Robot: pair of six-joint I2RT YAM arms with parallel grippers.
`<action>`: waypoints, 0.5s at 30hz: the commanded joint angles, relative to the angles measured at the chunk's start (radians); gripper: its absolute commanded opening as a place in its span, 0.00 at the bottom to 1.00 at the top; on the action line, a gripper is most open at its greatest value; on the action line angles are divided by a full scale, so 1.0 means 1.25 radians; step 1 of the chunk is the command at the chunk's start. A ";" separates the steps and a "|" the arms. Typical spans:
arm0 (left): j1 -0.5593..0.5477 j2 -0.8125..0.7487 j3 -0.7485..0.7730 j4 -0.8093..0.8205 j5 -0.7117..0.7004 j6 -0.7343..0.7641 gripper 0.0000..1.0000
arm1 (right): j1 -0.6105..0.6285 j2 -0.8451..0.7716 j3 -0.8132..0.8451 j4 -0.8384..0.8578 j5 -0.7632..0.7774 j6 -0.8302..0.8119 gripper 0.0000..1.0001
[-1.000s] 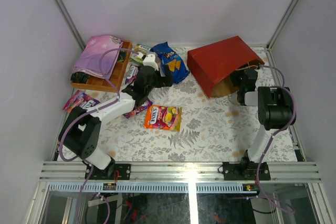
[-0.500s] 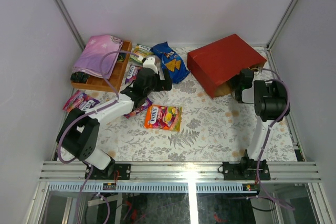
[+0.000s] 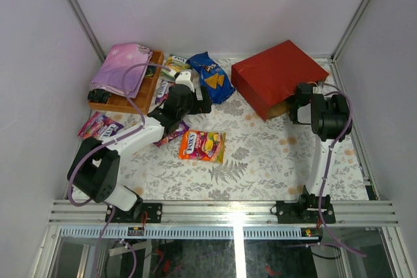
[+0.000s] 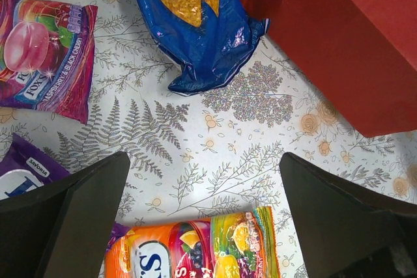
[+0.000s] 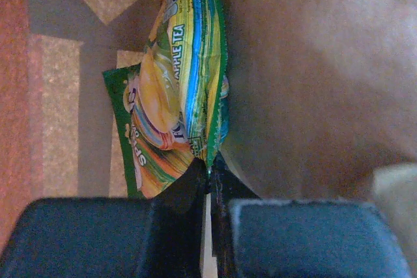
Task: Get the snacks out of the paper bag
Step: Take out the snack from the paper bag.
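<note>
The red paper bag (image 3: pixel 277 76) lies on its side at the back right, its mouth facing my right arm. My right gripper (image 3: pixel 296 105) reaches into that mouth. In the right wrist view the gripper (image 5: pixel 210 174) is shut on the lower edge of a green-yellow snack packet (image 5: pixel 176 96) against the bag's brown inside (image 5: pixel 313 63). My left gripper (image 4: pixel 203 187) hangs open over the tablecloth, holding nothing. It is just beyond an orange packet (image 4: pixel 195 245) and short of the dark-blue chip bag (image 4: pixel 195 24). A purple packet (image 4: pixel 42 56) lies to its left.
A wooden tray (image 3: pixel 146 96) carrying a folded pink cloth (image 3: pixel 124 69) stands at the back left. More packets lie near it (image 3: pixel 99 125) and behind the left arm (image 3: pixel 176 63). Frame posts and walls close in both sides.
My right gripper pushed further into the bag's mouth and closed on the green-yellow packet. The left arm edged slightly toward the front, still open.
</note>
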 commanded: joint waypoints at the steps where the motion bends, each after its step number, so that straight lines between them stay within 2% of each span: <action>1: 0.006 -0.013 0.018 0.002 -0.002 -0.003 1.00 | -0.001 -0.104 -0.095 0.100 -0.033 -0.005 0.00; 9: 0.007 -0.008 0.012 0.017 0.039 -0.026 1.00 | 0.000 -0.424 -0.451 0.209 -0.093 0.069 0.00; 12: 0.007 -0.027 -0.005 0.024 0.036 -0.029 1.00 | 0.000 -0.610 -0.556 0.148 -0.123 0.066 0.00; 15: 0.008 -0.047 -0.025 0.043 0.033 -0.037 1.00 | 0.000 -0.833 -0.629 -0.029 -0.119 0.029 0.00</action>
